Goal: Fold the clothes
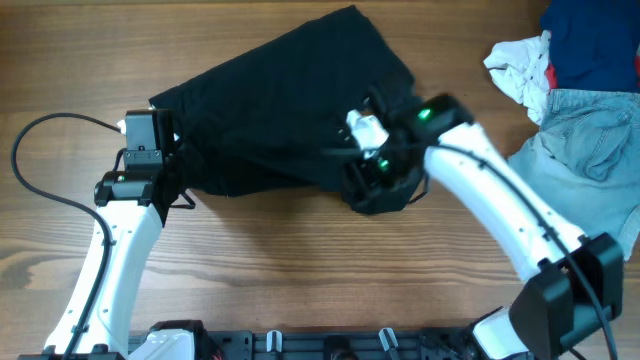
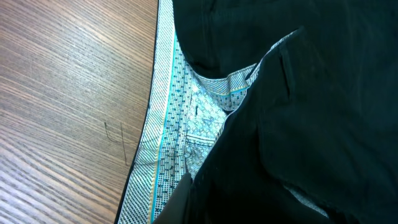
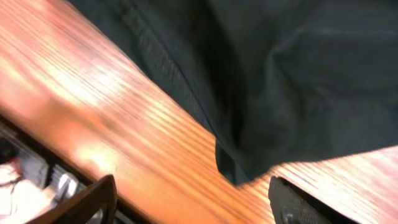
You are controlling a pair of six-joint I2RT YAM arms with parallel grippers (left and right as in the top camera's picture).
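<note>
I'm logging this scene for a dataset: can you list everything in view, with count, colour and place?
black garment: one, black with a pale patterned waistband lining, table centre, between both arms.
denim shorts: one, light blue, right edge.
navy garment: one, dark blue, top right corner.
white cloth: one, white with some red, top right, beside the navy garment.
table: one, brown wood, under everything.
cables: two, black, one looping at left, one along the right arm.
left arm: one, white, lower left.
right arm: one, white, lower right.
left tool: one, black, at the garment's left edge; fingers hidden.
right tool: one, dark, fingers apart, at the garment's lower right corner.
</note>
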